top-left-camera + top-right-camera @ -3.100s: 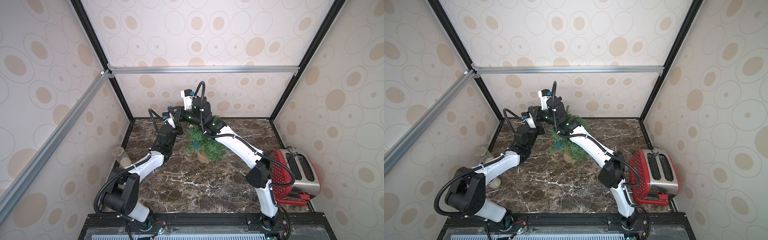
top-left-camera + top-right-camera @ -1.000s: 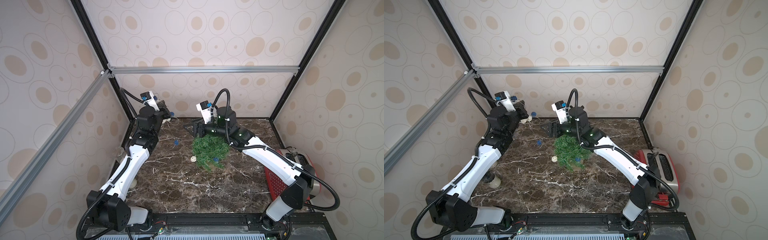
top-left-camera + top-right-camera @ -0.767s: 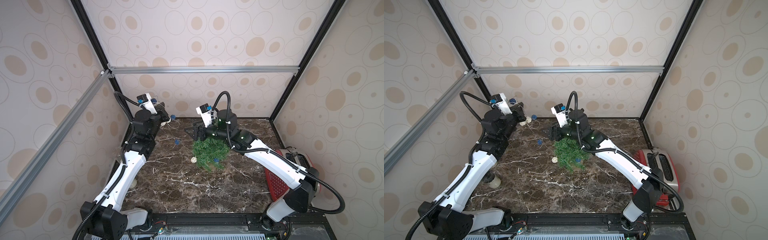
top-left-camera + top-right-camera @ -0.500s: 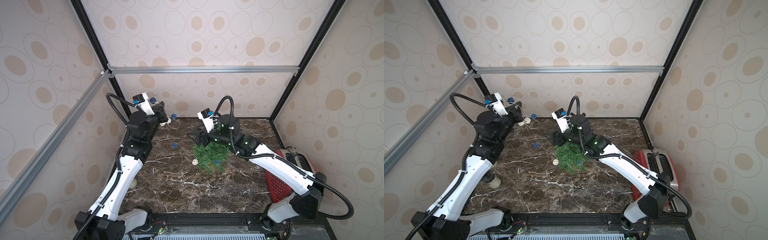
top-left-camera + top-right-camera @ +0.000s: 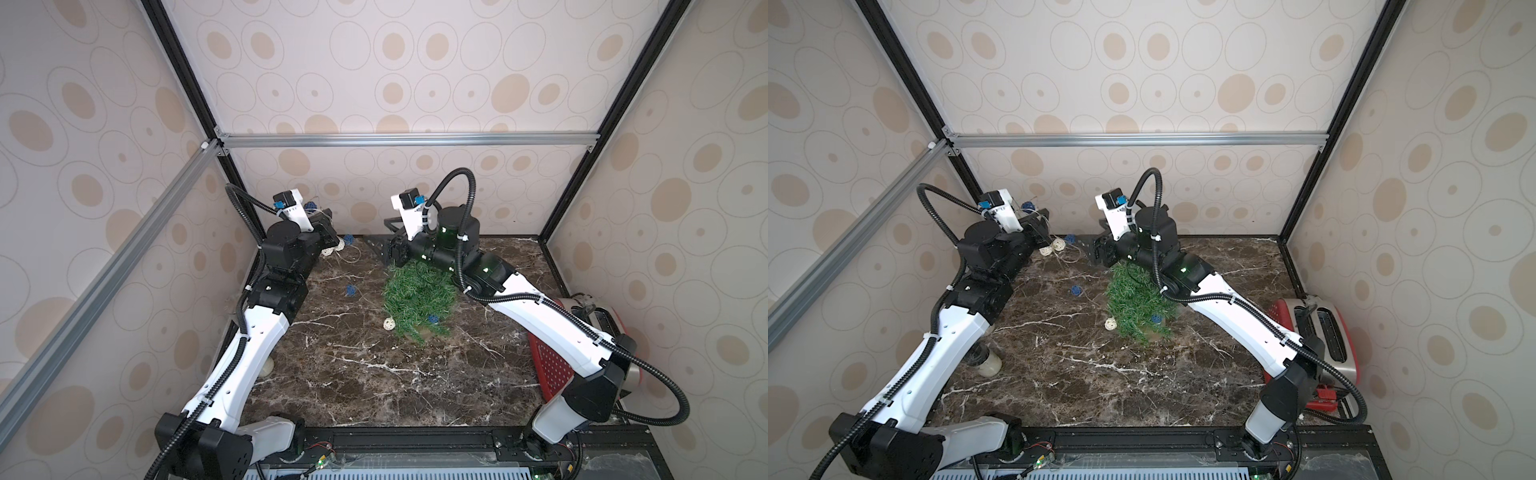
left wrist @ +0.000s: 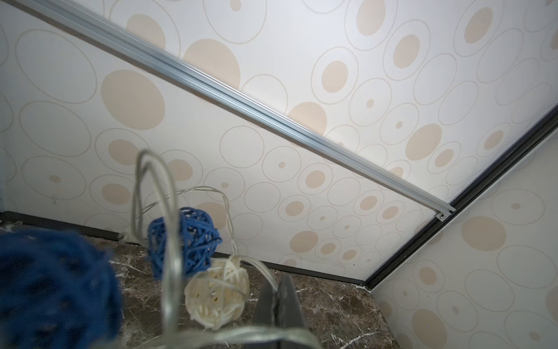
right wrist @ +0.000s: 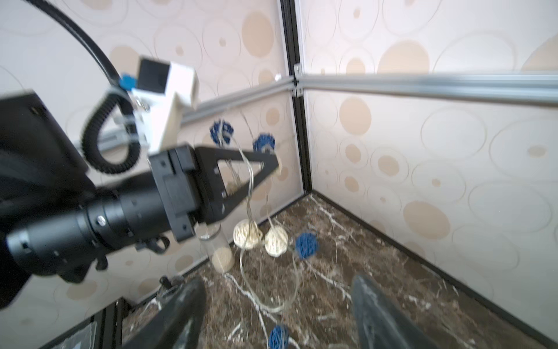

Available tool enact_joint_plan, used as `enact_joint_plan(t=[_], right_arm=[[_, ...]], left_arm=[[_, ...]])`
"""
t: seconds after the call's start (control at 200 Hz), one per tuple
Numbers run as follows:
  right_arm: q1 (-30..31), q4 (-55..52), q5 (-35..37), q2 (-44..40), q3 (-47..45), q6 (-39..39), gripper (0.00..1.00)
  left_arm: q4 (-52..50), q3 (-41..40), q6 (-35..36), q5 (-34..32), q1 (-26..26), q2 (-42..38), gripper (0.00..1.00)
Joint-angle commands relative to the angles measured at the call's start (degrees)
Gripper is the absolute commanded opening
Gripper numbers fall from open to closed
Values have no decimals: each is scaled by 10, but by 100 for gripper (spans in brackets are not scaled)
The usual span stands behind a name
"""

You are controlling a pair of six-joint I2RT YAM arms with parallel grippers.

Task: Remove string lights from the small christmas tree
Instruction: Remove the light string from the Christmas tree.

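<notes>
**Lights part-way off, one ball lodged on the tree's near side**

The lights [image 7: 246, 237] are clamped in the left gripper [image 6: 279, 302], whose jaws are pressed together on the pale wire. It is raised in the far left corner, with balls hung from it down to the worktop [image 5: 374, 382]. From there the strand is trailed toward the tree [image 5: 415, 295], so its long axis is laid from that corner to mid-worktop. A cream ball [image 5: 388, 323] is seen just beside the tree's left flank. A blue ball [image 5: 432, 319] is lodged among the branches on the side nearest the robot's base. Whether wire is wound deeper in cannot be told.

The right gripper [image 7: 277, 308] is held over the tree's far edge, jaws spread wide with nothing between them. It is pointed at the left corner — away from the lodged ball. The right arm is judged the nearer to the tree, yet the ball lies behind and below its gripper, toward the base. The coming move is judged to turn on that: either the strand is drawn on along its own line by the left arm, or the right gripper is brought back and down. A hard pull could tip the tree.
</notes>
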Motion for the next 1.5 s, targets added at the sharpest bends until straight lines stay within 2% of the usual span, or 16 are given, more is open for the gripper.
enact_joint_plan(t=[0.0,0.15,0.311,0.486,0.651,0.897,1.232,1.498], right_arm=[[-2,11,-35,10,51,-1,75],[19,-60,-31,-7,52,-19,72],[63,-135,38,-43,17,-54,70],[84,-151,76,-72,-31,-49,68],[107,-190,116,-71,-32,-67,68],[138,-234,166,-18,12,-80,72],[143,-259,217,71,87,-60,74],[133,-250,218,78,71,-37,65]], left_arm=[[-7,26,1,-1,3,2,0],[-22,52,7,4,2,0,0],[-42,85,5,13,2,-3,0],[-39,116,-25,44,3,-7,0],[-39,150,-41,65,2,-16,0],[-51,206,-45,78,2,-11,0],[-33,224,-69,89,3,-5,0],[-35,238,-67,92,2,-5,0]])
